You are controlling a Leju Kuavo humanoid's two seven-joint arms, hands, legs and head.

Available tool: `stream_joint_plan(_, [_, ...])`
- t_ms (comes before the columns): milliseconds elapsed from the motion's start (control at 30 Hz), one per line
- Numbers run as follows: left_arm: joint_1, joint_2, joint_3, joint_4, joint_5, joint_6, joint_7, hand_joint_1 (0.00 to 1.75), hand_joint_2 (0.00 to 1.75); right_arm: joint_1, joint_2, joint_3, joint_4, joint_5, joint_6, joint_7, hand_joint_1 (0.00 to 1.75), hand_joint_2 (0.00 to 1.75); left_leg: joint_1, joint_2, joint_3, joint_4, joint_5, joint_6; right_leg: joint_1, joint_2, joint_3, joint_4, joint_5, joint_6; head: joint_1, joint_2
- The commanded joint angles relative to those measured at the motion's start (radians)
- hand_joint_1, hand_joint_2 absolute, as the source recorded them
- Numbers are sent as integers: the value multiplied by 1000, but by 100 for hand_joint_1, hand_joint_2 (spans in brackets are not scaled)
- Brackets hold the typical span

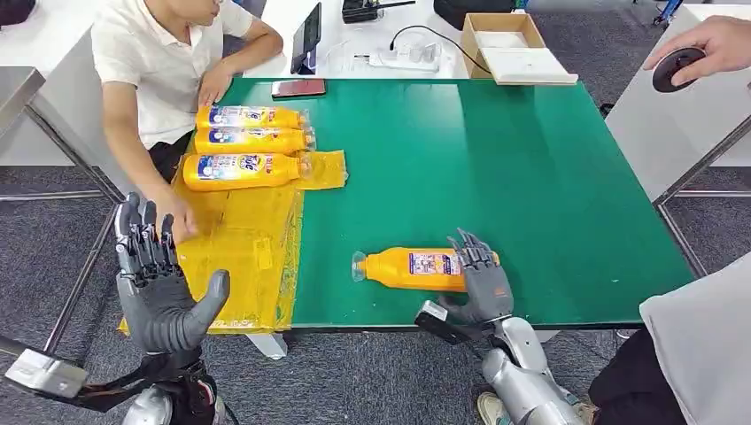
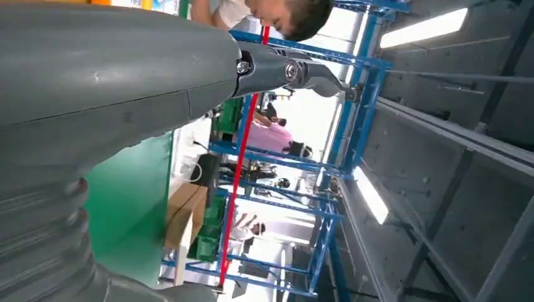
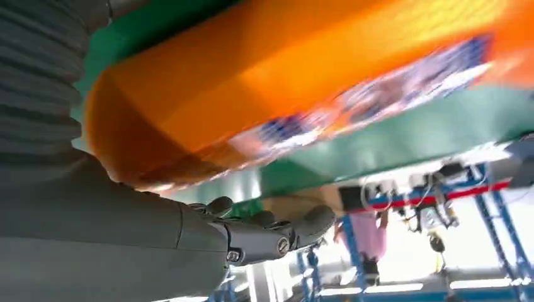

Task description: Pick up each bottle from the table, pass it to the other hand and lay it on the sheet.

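Right hand (image 1: 483,282): fingers draped over the base end of an orange detergent bottle (image 1: 412,268) lying near the green table's (image 1: 496,159) front edge, apparently closing for pickup; grip unconfirmed. Left hand (image 1: 164,283): spread, empty, waiting beside the yellow sheet (image 1: 243,239) holding three bottles (image 1: 248,142). Workshop setting; seated person (image 1: 159,62).

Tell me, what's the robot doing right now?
Right hand closing round the orange bottle on the table. Left hand open, waiting. A person's hand rests on the yellow sheet.
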Motion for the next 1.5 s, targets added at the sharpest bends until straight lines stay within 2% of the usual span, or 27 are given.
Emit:
stream_joint_plan(33, [-39,6,-14,53,7,-9,16,0,175,-104,8,95,180,29,47,75,0,175,1,2,3,0,-1,-2,1,1,3,-1,-1,-2,0,0])
stream_joint_plan(67, [-40,5,-14,55,9,-10,19,0,175,-113,3,101,193,35,81,115,0,175,0,2,2,0,-1,-1,1,0,2,0,0,-1,0,0])
stream_joint_plan(133, [-40,5,-14,55,10,-11,21,0,175,-115,0,105,197,40,90,129,0,175,1,2,3,0,-1,-1,1,0,3,-1,-1,-2,0,0])
stream_joint_plan(200, [-34,6,-10,50,11,-15,32,0,175,-132,-11,123,225,65,168,245,0,175,0,0,2,0,0,-1,0,-1,2,-1,0,-1,0,0])
stream_joint_plan(233, [-30,7,-9,47,10,-16,34,0,175,-134,-13,126,227,70,180,263,0,175,0,1,3,0,0,-2,1,-1,3,-1,0,-2,0,0])
stream_joint_plan(267, [-25,7,-8,45,2,-21,44,0,175,-145,-19,140,242,94,238,352,0,175,0,1,3,-1,0,-2,0,-1,3,-1,0,-2,0,0])
stream_joint_plan(433, [-24,7,-8,45,1,-23,48,0,175,-146,-21,146,242,102,246,361,0,175,0,0,9,-1,0,-1,0,-2,8,-2,0,-1,0,0])
stream_joint_plan(567, [-21,6,-8,59,-5,-52,85,0,175,-147,-26,166,233,132,312,450,0,175,0,0,10,-1,1,-1,1,-2,9,-2,0,-2,0,0])
stream_joint_plan(700, [-28,2,1,89,-9,-70,111,0,175,-136,-22,161,209,105,371,406,3,175,0,0,13,-1,1,-1,1,-2,12,-3,0,-2,0,0])
stream_joint_plan(733, [-32,1,2,96,-8,-72,112,0,175,-135,-20,154,208,89,377,386,136,175,0,0,15,-1,0,-1,0,-2,13,-3,0,-2,0,0])
stream_joint_plan(800, [-39,3,0,104,-2,-78,114,0,175,-124,-20,140,201,50,370,317,175,175,0,0,15,-1,1,-1,1,-3,12,-3,0,-2,0,0])
stream_joint_plan(967, [-40,4,-1,104,-1,-78,114,0,175,-119,-20,127,202,24,369,286,175,175,0,-2,15,-2,1,-2,1,-5,12,-4,0,-3,0,0])
stream_joint_plan(1067, [-40,12,-6,103,11,-77,108,0,175,-99,-5,75,178,-102,417,146,175,175,0,-1,16,-2,1,-1,1,-3,15,-3,0,-2,1,0])
stream_joint_plan(1133, [-44,15,-9,109,20,-69,105,0,175,-82,8,40,146,-230,497,54,175,175,1,-2,17,-2,1,-1,1,-4,16,-4,0,-3,0,0])
stream_joint_plan(1200, [-51,19,-15,125,27,-59,115,0,175,-71,11,46,111,-303,550,37,175,175,1,1,17,-1,0,-1,2,-1,15,-3,0,-2,1,0])
stream_joint_plan(1333, [-62,21,-19,146,31,-49,135,0,175,-78,-2,88,82,-334,551,53,175,175,1,7,20,-1,-3,-4,2,7,15,-3,1,-2,1,0])
stream_joint_plan(1467, [-60,20,-20,142,31,-46,135,0,175,-80,-3,94,76,-350,543,45,175,175,2,5,19,-2,-2,-5,3,4,14,-4,1,-3,0,0])
stream_joint_plan(1500, [-57,14,-13,140,34,-38,135,0,175,-70,6,86,50,-389,535,11,175,175,2,7,19,-2,-2,-4,3,6,15,-3,1,-3,0,0])
